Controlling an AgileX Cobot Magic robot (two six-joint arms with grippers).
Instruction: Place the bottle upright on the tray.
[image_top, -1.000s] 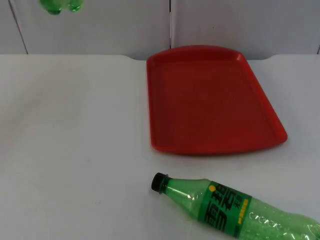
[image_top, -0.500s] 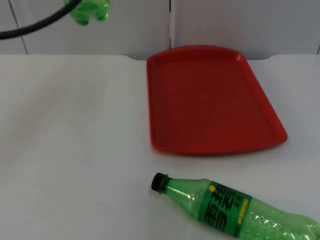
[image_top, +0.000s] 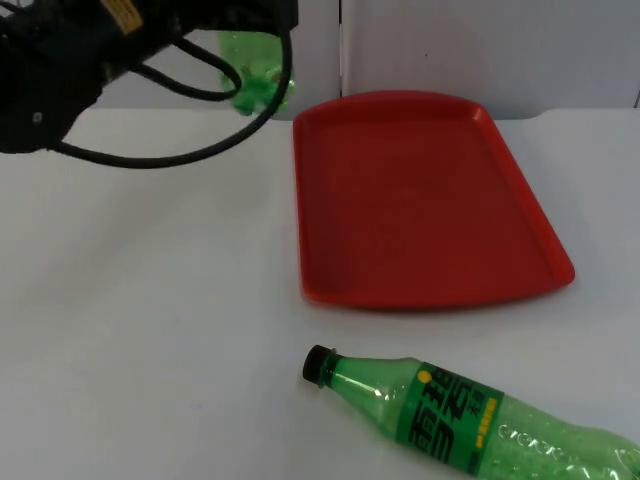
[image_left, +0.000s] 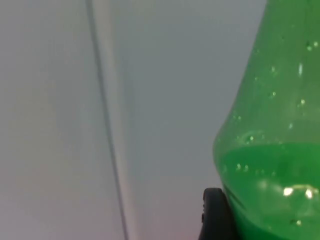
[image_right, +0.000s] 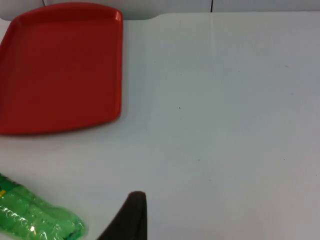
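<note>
While a second clear green plastic bottle (image_top: 470, 420) lies beside the red plastic tray (image_top: 420, 200), we see the left gripper (image_top: 235, 50) apparently clamping a green bottle (image_top: 258, 72); the right gripper's opening we cannot tell.

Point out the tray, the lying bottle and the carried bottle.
tray (image_top: 420, 200), top view, bare floor.
lying bottle (image_top: 445, 410), top view, label.
carried bottle (image_top: 258, 72), top view, base, at the left end effector.

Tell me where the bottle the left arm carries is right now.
In the top view the carried bottle hangs in the left end effector over the table's far edge, just left of the red tray.
</note>
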